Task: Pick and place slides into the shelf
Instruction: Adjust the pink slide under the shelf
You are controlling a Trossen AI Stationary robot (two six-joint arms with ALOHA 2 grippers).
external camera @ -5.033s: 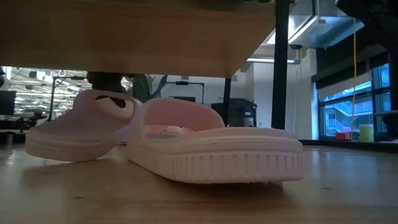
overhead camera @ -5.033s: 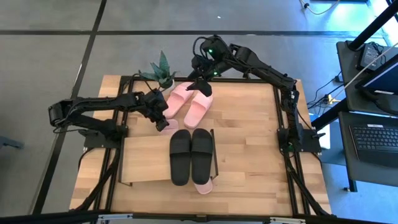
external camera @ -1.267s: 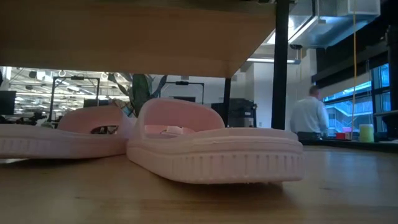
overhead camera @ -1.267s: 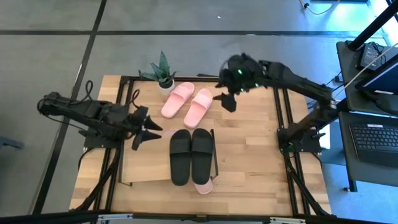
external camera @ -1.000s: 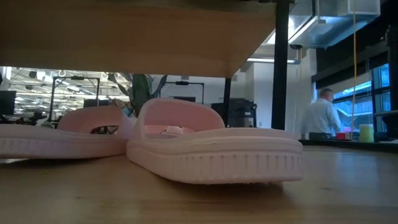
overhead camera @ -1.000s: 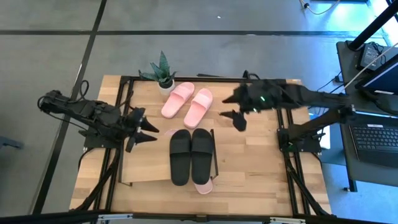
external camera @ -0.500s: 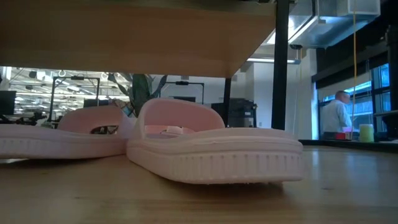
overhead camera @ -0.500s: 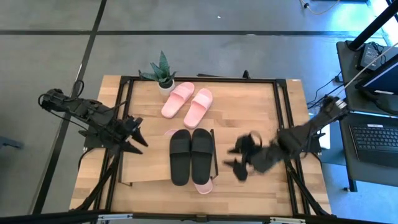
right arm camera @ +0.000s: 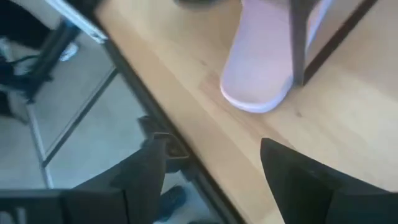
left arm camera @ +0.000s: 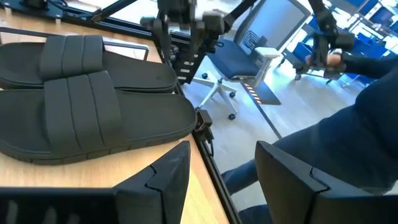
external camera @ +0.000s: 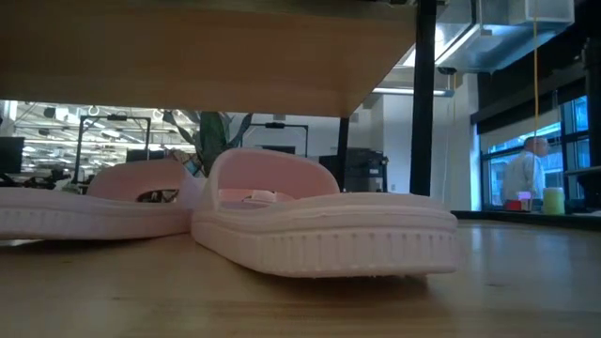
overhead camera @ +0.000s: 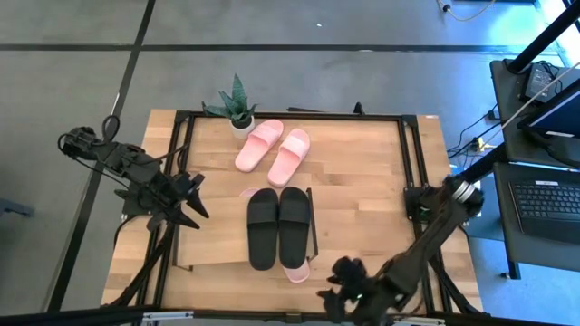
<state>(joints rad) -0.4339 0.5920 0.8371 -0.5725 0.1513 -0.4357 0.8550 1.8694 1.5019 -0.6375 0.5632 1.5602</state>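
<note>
A black pair of slides (overhead camera: 278, 226) lies side by side, soles down, on the shelf's light-wood top board (overhead camera: 213, 231). The left wrist view shows this black pair (left arm camera: 81, 106) too. A pink pair (overhead camera: 272, 149) lies on the tabletop at the far side. Under the board, two more pink slides (external camera: 319, 225) rest on the table; the heel of one (overhead camera: 294, 272) sticks out at the near side. My left gripper (overhead camera: 193, 206) hangs open left of the shelf. My right gripper (overhead camera: 331, 292) hangs open over the table's near edge, beside that pink heel (right arm camera: 261, 68).
A potted plant (overhead camera: 236, 104) stands at the table's far edge, left of the pink pair. The shelf's black end frame (overhead camera: 314, 226) runs along the right of the black slides. Bare planks lie right of the shelf. A person (external camera: 526, 174) moves in the room behind.
My right gripper has swung from the far middle of the table, past the shelf's right end, down to the near edge, rolling as it went. My left gripper has drawn back a little toward the near left and turned. Only one slide has moved, a pink one under the board.
</note>
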